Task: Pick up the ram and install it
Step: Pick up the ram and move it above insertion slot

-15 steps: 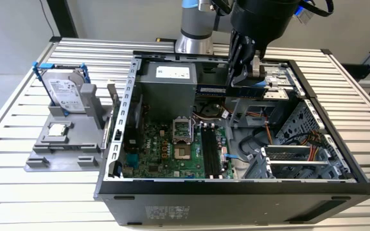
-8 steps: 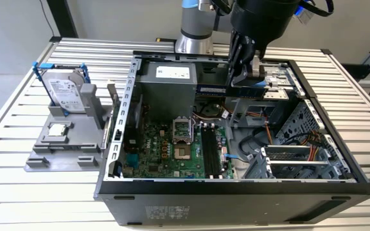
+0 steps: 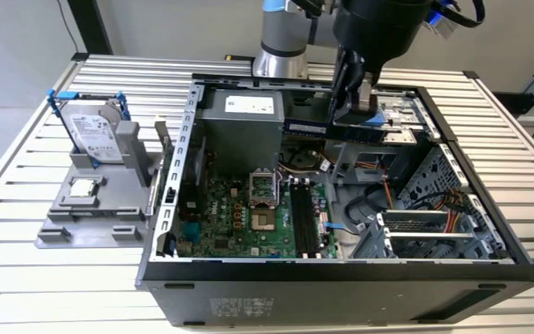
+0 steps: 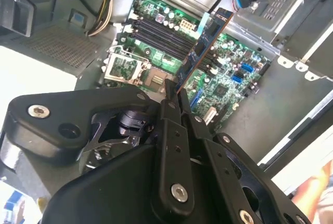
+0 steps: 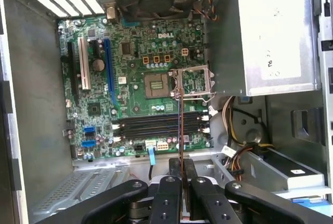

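Grey plastic forms the holder (image 3: 86, 212) at the exterior view's left, resting on the slatted metal surface (image 3: 26, 146). A silver hard drive (image 3: 94, 133) stands upright in it, and a small square processor chip (image 3: 83, 186) lies flat on it just in front of the drive.

To the right of the holder is the open computer case (image 3: 341, 275). Its silver power supply (image 3: 244, 118) sits at the back, and the green motherboard (image 3: 234, 219) lies on the floor of the case. On the board, the processor socket (image 5: 156, 84) is bare with its metal frame swung open. Beside it run four black memory slots (image 5: 161, 125), all unfilled.

Further right, the arm (image 3: 281, 42) reaches down over the back of the case. The gripper (image 3: 352, 118) hangs above the interior with its black fingers (image 5: 169, 187) pinching the ram (image 3: 306, 127) by one long edge. The ram is a dark blue stick held in the air, clear of the board, and it lies crosswise to the slots. In the first wrist view it shows edge-on as a thin line (image 5: 180, 125) crossing over them. In the second wrist view its flat face (image 4: 205, 44) slants away from the fingertips above the board.

At the exterior view's right, a perforated metal drive cage (image 3: 434, 184) and bundled cables fill that side of the case.
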`<state>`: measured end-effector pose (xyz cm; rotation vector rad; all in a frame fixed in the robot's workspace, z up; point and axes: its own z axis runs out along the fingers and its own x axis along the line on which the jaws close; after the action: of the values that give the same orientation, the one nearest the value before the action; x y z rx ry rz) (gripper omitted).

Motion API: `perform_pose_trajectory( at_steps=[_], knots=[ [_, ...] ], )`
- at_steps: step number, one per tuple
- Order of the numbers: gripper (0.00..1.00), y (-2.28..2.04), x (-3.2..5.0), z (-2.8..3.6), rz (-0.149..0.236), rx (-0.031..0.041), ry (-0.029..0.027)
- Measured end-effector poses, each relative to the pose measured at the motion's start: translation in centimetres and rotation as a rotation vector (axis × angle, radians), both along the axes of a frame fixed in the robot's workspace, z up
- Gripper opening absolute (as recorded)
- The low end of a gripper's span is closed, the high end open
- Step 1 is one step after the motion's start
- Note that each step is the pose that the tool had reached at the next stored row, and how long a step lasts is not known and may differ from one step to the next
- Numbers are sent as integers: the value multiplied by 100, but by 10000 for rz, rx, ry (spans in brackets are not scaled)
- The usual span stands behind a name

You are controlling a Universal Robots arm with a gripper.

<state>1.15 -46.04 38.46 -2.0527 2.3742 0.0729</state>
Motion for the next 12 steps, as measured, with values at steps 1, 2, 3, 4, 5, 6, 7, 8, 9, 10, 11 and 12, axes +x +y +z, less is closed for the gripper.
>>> perform_pose_trajectory(
  at_steps=[1,2,3,4,5,6,7,8,9,10,11,12],
  knots=[
    [0,0,0,0,-139,1,0],
    [0,0,0,0,-291,0,0],
    [0,0,0,0,-442,0,0],
    [0,0,0,0,-601,0,0],
    [0,0,0,0,-758,0,0],
    [0,0,0,-1,-913,0,0],
    [0,0,0,-1,-1082,1,-1],
    [0,0,0,-1,-1245,0,0],
    [0,0,0,-1,-1403,0,0],
    [0,0,0,-1,-1566,1,0],
    [0,0,0,-1,-1721,0,0],
    [0,0,0,-1,-1873,0,0]
  ],
)
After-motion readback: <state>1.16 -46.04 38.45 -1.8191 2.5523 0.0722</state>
